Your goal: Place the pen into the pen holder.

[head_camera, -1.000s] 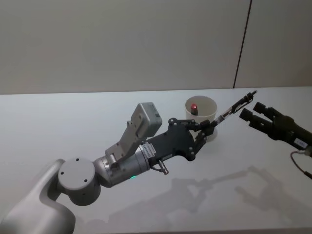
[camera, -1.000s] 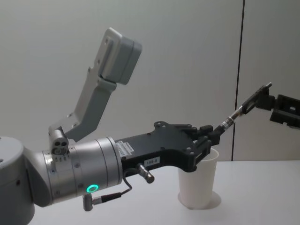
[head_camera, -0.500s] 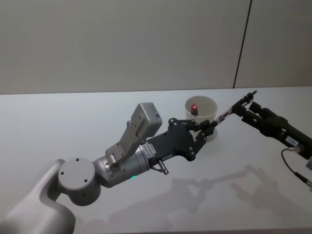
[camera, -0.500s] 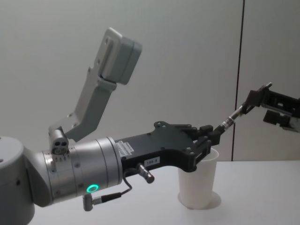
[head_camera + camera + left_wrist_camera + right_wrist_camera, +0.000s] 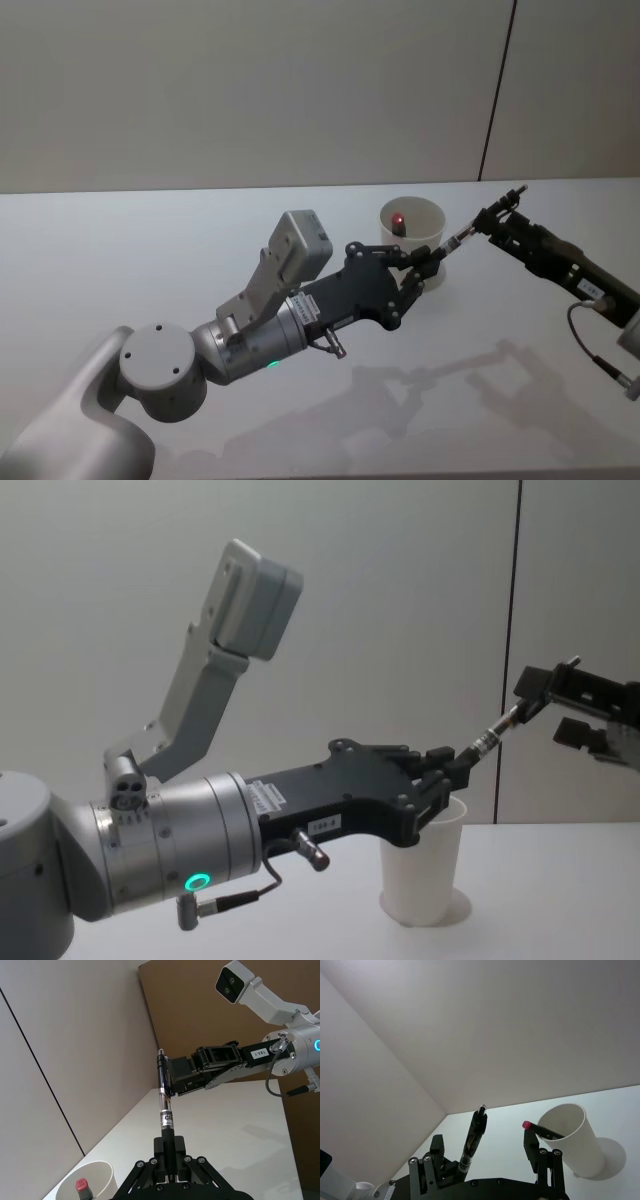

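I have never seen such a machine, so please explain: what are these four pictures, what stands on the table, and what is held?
This is a robot with two arms; each ends in a gripper. One camera looks down from its head, one forward from its chest, and one sits on each wrist. On the white table stands a white paper cup, the pen holder, with a red-capped marker already inside. The left gripper is shut on the lower end of a pen, held up slantwise beside the cup. The right gripper, open, has its fingers around the pen's upper end.
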